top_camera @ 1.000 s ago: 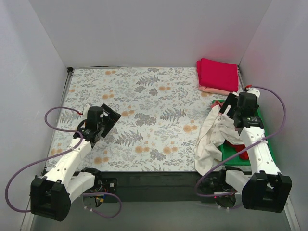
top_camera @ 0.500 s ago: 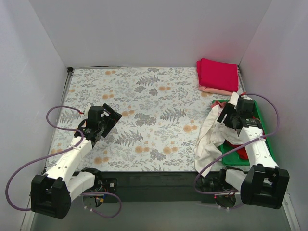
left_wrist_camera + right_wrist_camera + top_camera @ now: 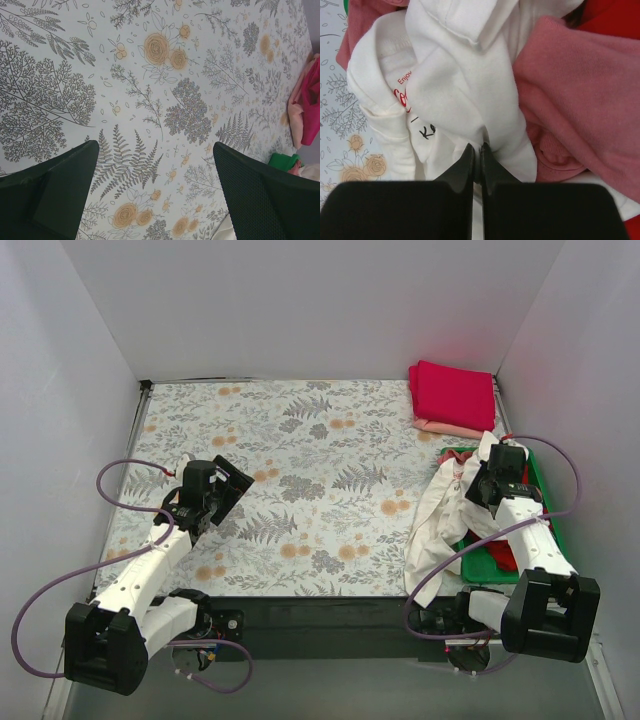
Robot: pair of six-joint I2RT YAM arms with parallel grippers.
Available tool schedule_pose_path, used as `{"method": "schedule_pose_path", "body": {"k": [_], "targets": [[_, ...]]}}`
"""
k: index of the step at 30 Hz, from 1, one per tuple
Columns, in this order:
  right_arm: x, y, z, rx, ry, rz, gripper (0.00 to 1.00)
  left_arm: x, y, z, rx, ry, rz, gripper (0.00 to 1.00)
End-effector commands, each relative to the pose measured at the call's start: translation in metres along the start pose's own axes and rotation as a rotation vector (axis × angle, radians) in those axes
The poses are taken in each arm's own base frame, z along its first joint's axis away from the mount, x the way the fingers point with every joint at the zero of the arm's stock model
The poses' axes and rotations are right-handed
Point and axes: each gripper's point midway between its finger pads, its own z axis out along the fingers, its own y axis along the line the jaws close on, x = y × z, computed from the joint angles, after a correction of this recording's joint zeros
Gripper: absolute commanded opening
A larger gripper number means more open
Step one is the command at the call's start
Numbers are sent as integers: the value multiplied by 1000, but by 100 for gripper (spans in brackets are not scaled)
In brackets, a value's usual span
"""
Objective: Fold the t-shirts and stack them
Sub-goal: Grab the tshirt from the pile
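Note:
A cream-white t-shirt (image 3: pixel 440 525) with a red logo print hangs crumpled over the left rim of the green tray and down to the table's front edge. My right gripper (image 3: pixel 478 148) is shut on a fold of that cream-white t-shirt (image 3: pixel 465 95), beside a dusty-pink t-shirt (image 3: pixel 580 95). A red t-shirt (image 3: pixel 503 552) lies in the tray. A folded magenta t-shirt (image 3: pixel 453 392) rests on a pale pink one (image 3: pixel 445 427) at the back right. My left gripper (image 3: pixel 155 175) hangs open over bare tablecloth at the left.
The green tray (image 3: pixel 540 488) sits at the right edge, close to the white side wall. The floral tablecloth (image 3: pixel 300 460) covers the table. White walls enclose the left, back and right sides. A purple cable (image 3: pixel 120 475) loops beside the left arm.
My right gripper has gone down into the cream-white t-shirt over the tray and shut on a fold of it. The left arm has not moved.

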Motion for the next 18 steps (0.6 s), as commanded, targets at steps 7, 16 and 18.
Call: {"method": "schedule_pose_path", "body": {"k": [7, 16, 18], "targets": [[-41, 27, -16, -152, -142, -61, 1, -4, -8, -7, 36, -16, 17, 98], [-151, 92, -156, -516, -530, -88, 1, -8, -15, -16, 67, -30, 11, 98], [-164, 103, -186, -586, -583, -102, 1, -10, -18, -19, 79, -34, 10, 98]]}}
